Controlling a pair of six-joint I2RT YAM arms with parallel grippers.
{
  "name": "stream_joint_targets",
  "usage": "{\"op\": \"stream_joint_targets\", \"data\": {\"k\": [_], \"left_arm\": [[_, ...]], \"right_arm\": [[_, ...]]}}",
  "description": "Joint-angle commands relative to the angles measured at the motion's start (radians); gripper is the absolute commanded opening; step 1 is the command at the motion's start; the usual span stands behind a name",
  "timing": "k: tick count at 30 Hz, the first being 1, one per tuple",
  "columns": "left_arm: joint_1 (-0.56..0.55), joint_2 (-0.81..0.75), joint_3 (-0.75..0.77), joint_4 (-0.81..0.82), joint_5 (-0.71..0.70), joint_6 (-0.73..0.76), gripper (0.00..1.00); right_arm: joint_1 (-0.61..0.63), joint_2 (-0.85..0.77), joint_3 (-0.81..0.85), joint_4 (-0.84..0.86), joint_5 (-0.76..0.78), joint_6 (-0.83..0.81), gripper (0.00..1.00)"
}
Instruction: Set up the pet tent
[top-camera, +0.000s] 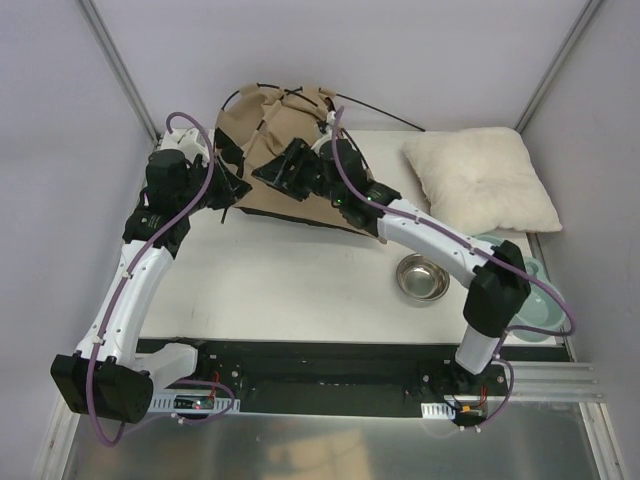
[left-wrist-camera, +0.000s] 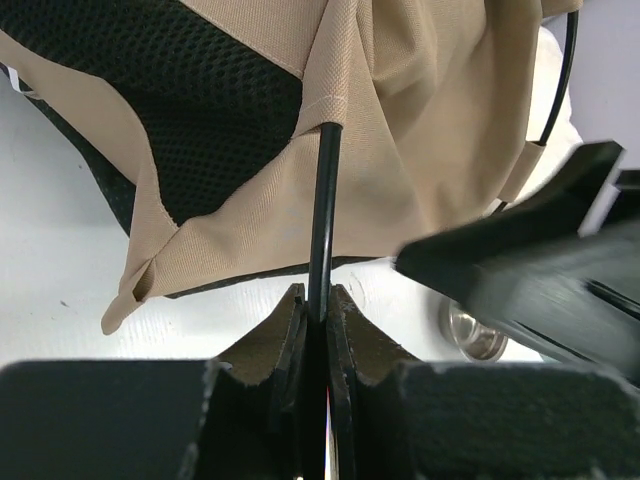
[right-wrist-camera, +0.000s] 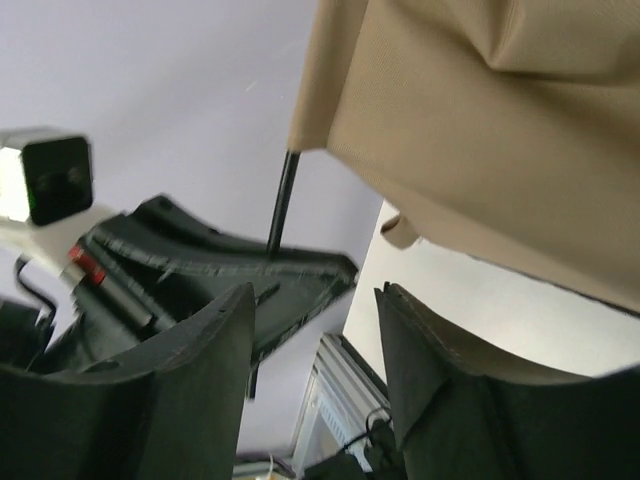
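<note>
The pet tent is a crumpled tan fabric heap at the back of the table, with a thin black pole sticking out to the right. My left gripper is at its left front edge. In the left wrist view it is shut on a black pole that runs up into a fabric sleeve beside black mesh. My right gripper is over the tent's front. In the right wrist view it is open and empty, below the tan fabric and near the same pole.
A fluffy off-white pillow lies at the back right. A steel bowl sits right of centre, with a teal bowl at the right edge behind the right arm. Grey walls stand close on both sides and behind.
</note>
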Motion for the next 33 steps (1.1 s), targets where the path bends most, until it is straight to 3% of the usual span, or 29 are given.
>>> {"op": "stream_joint_targets", "data": {"k": [1,9,15,20,33], "left_arm": [[-0.01,-0.004,-0.003,0.054,0.074,0.046,0.0],[-0.013,-0.001,-0.029,0.054,0.078,0.062,0.0],[-0.014,0.003,-0.031,0.054,0.092,0.066,0.0],[-0.014,-0.005,-0.039,0.052,0.074,0.068,0.0],[-0.014,-0.004,-0.036,0.047,0.054,0.085,0.0]], "right_arm": [[0.038,0.05,0.122,0.105,0.113,0.043,0.54],[0.074,0.098,0.121,0.194,0.187,0.034,0.41],[0.075,0.165,0.214,0.096,0.184,0.054,0.37],[0.081,0.127,0.172,0.072,0.228,0.042,0.32],[0.091,0.059,0.099,0.05,0.273,0.015,0.4]]}}
